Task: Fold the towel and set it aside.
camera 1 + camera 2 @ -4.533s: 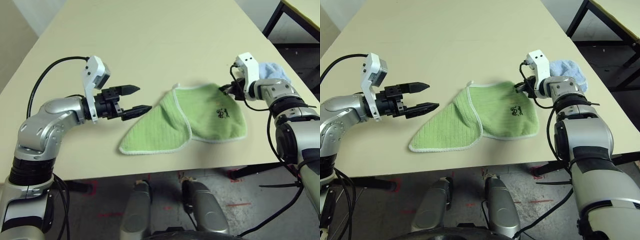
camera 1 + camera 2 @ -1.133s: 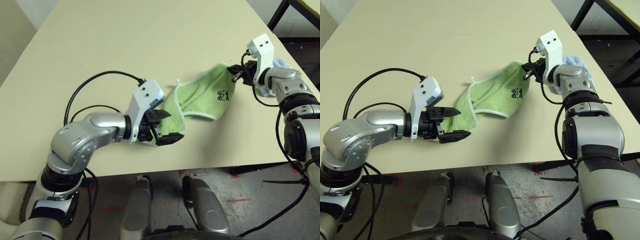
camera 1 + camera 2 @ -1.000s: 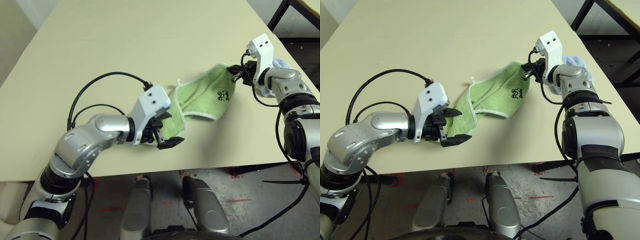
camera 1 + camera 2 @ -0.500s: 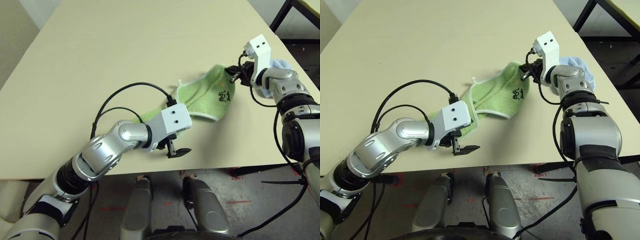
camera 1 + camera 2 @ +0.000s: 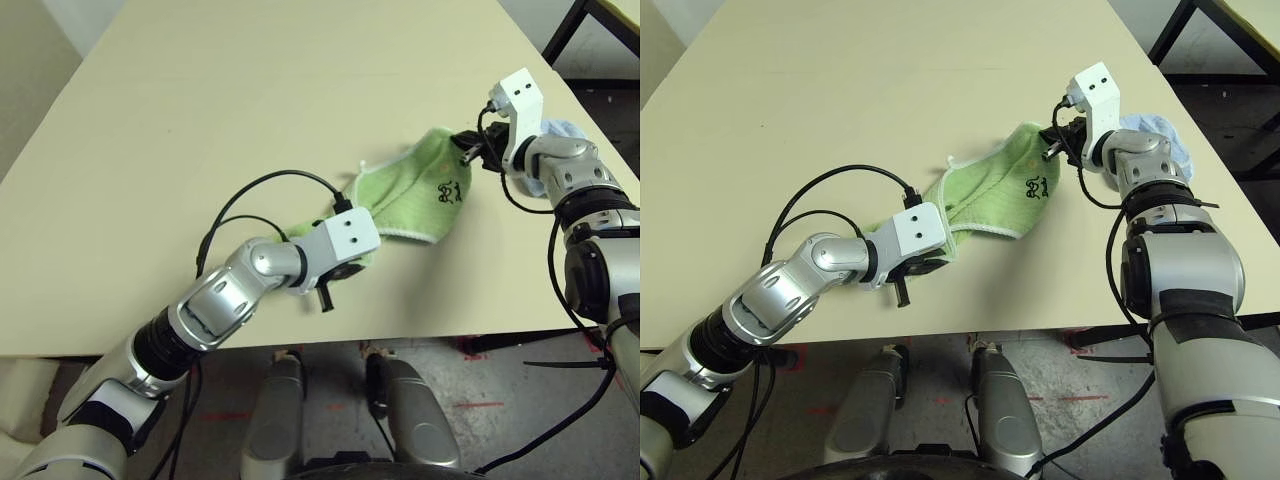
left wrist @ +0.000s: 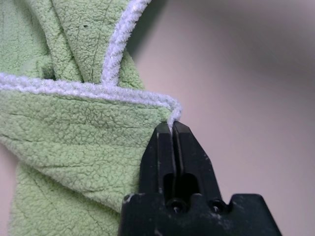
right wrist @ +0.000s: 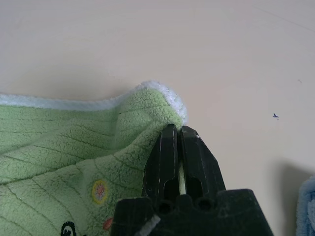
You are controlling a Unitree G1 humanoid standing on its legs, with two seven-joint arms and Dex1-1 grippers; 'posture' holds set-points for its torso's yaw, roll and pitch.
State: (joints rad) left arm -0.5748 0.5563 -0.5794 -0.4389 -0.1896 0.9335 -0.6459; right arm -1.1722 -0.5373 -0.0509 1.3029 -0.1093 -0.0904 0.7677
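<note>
since a few seconds ago the left pincer [image 6: 173,132] has gone from wide open beside the cloth to clamped on it: its black fingers [image 6: 184,152] now meet on the white-trimmed near corner of the towel [image 5: 420,190], close to the worktop's [image 5: 250,90] front edge. the towel lies on the right half of the worktop, bunched into a loose diagonal band, its far corner raised off the surface and pinched in the right pincer [image 7: 177,129], which has kept its place and its grip. so both ends of the cloth are now held, and i judge the setup for the fold is done: what remains is to carry one corner over to the other, lay the cloth flat and move it aside.

the head views give the overall lie: the band of green between the two arms, the black mark [image 5: 449,190] facing up, and a light blue cloth [image 5: 1150,130] just behind the right wrist. the left pincer's tips are hidden there under its white camera block [image 5: 340,235]. the wrist views supply what is missing: each shows the fingers shut right at a trimmed corner, with only a thin bite of fabric between them.
</note>
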